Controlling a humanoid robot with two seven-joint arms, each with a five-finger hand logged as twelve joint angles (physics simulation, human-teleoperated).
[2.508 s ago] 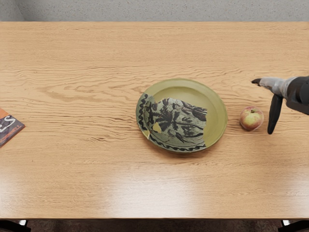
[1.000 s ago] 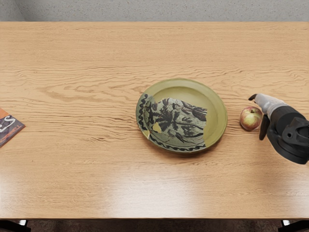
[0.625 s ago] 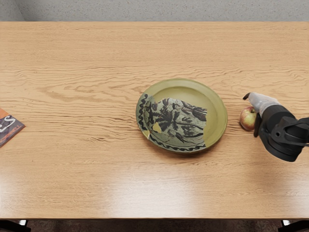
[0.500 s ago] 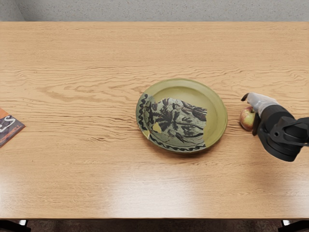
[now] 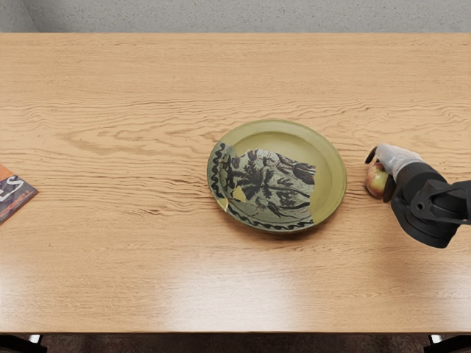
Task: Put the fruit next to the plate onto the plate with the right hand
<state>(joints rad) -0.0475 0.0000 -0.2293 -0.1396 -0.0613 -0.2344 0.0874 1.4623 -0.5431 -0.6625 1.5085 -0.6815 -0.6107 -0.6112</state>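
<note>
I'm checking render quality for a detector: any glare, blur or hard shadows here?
Head view: sharp throughout; a soft pale sheen on the table near its front edge; only a faint shadow under the plate; the right hand hides part of the apple.

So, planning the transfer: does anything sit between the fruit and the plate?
Nothing visible does. Only bare wooden table lies between the red-yellow apple and the olive-green patterned plate. The right hand is at the apple.

R hand [image 5: 390, 163] moved in, fingers now wrapping apple [image 5: 375, 179].
</note>
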